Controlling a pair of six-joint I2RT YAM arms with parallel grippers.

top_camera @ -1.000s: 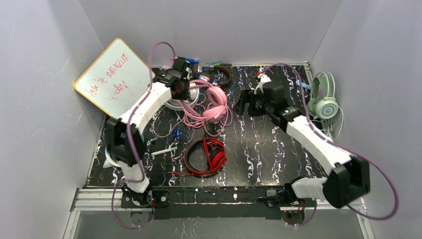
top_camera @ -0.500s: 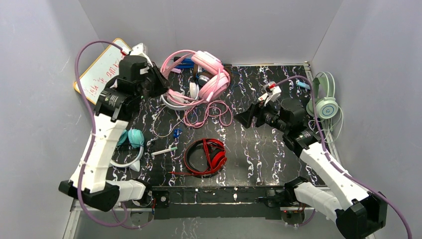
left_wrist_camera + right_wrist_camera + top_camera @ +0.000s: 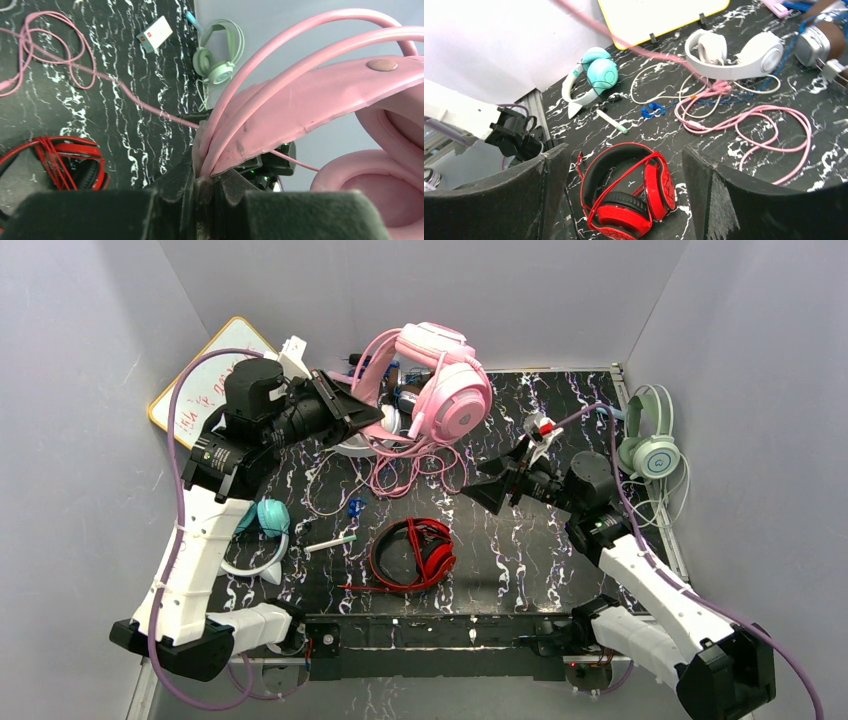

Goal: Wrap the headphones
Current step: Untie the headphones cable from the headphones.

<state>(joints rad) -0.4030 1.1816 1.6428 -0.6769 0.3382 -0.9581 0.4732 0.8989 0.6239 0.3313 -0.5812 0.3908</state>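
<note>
My left gripper (image 3: 365, 410) is shut on the headband of the pink headphones (image 3: 455, 400) and holds them in the air over the back of the mat. The left wrist view shows the headband (image 3: 310, 95) pinched in that gripper (image 3: 205, 175). Their pink cord (image 3: 410, 475) hangs down to a loose heap on the mat (image 3: 749, 120). My right gripper (image 3: 480, 485) is open and empty, right of the cord heap; in its wrist view (image 3: 624, 150) it looks over the red headphones (image 3: 629, 190), wrapped in their cord.
Teal headphones (image 3: 265, 520) lie at the left. White headphones (image 3: 734, 55) and brown ones (image 3: 824, 35) lie at the back. Mint green headphones (image 3: 650, 445) lie at the right edge, near a small white box (image 3: 155, 34). A whiteboard (image 3: 205, 390) leans at back left. A green pen (image 3: 330, 542) lies mid-left.
My left gripper has lifted the pink headphones off the mat, up and to the right. My right gripper has risen and shifted a little towards the mat's centre.
</note>
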